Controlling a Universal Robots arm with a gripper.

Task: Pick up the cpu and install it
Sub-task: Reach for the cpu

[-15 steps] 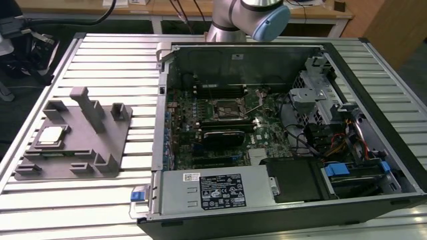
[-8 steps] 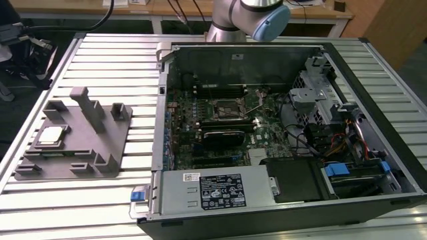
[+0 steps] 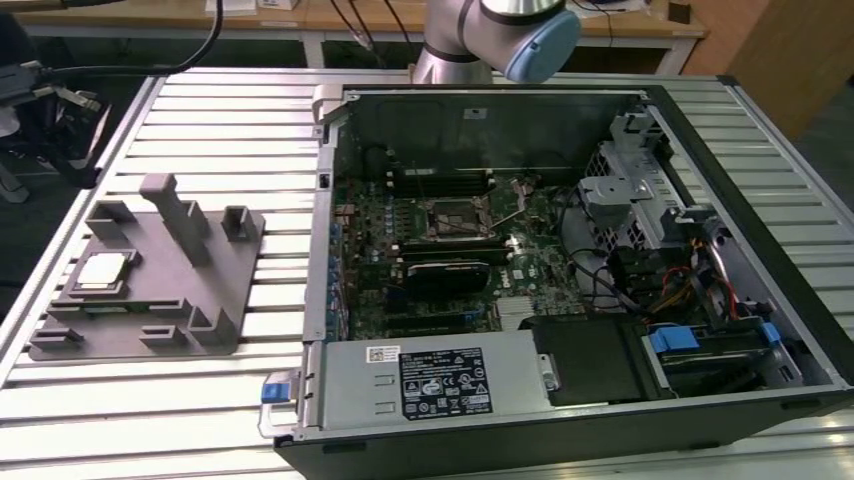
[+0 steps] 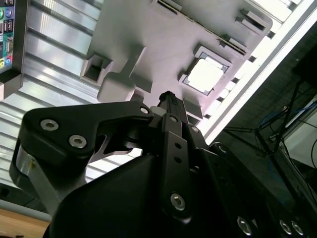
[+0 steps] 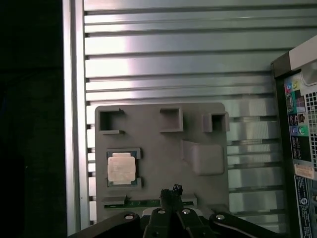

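Observation:
The cpu [image 3: 104,272], a flat square chip with a shiny silver top, lies in a recess of the grey fixture tray [image 3: 200,300] on the exterior view's left. Both wrist views look down on it: cpu [image 5: 120,168], cpu [image 4: 205,75]. My gripper [image 5: 172,191] hangs well above the tray, its fingers [image 4: 167,101] together with nothing between them, off to one side of the chip and not touching it. The black-framed socket [image 3: 451,220] sits on the motherboard inside the open computer case [image 3: 320,200].
The tray carries upright grey blocks [image 3: 174,215] and a raised block [image 5: 205,157]. The case holds a power supply [image 3: 427,385], drive cage [image 3: 621,190] and cables [image 3: 654,285]. The slatted metal table [image 3: 214,110] ends at an edge [image 5: 74,124] beside the tray.

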